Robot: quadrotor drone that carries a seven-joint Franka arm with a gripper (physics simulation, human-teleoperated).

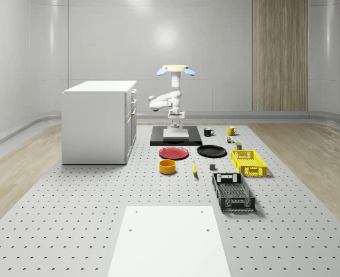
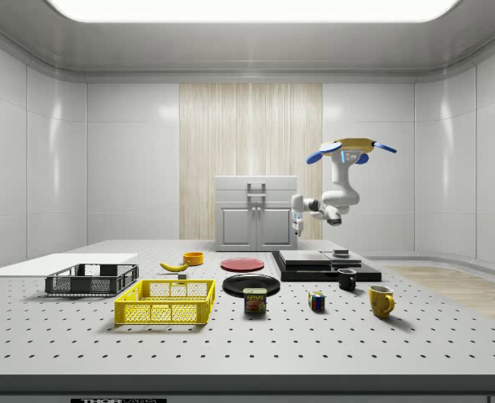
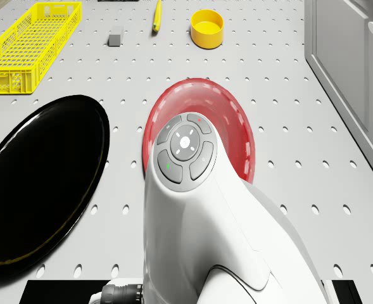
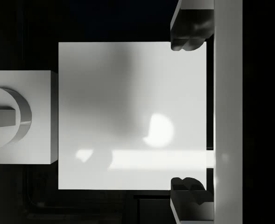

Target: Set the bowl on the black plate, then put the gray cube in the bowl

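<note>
The drone (image 1: 176, 70) hovers above the black base pad (image 1: 176, 138) at the far end of the perforated tabletop (image 1: 89, 202), beside the white cabinet (image 1: 99, 121). The folded arm hangs below the drone, and the gripper (image 1: 176, 117) points straight down over the white block (image 4: 132, 115) on the pad. In the wrist view the two fingertips (image 4: 188, 37) stand wide apart, released, with nothing between them.

The yellow bowl (image 1: 168, 167) rests on the tabletop nearer the camera than the red plate (image 1: 174, 153), not on any plate. The black plate (image 1: 211, 151) lies just beside the red plate, on the whole-scene view's right, and carries nothing. The gray cube (image 3: 115, 39) sits on the tabletop between the banana (image 3: 156, 16) and the yellow crate (image 1: 249, 162). A black crate (image 1: 233, 193) lies nearer the camera than the yellow crate. A black mug (image 1: 208, 132) and a yellow mug (image 1: 230, 131) stand near the base pad.
</note>
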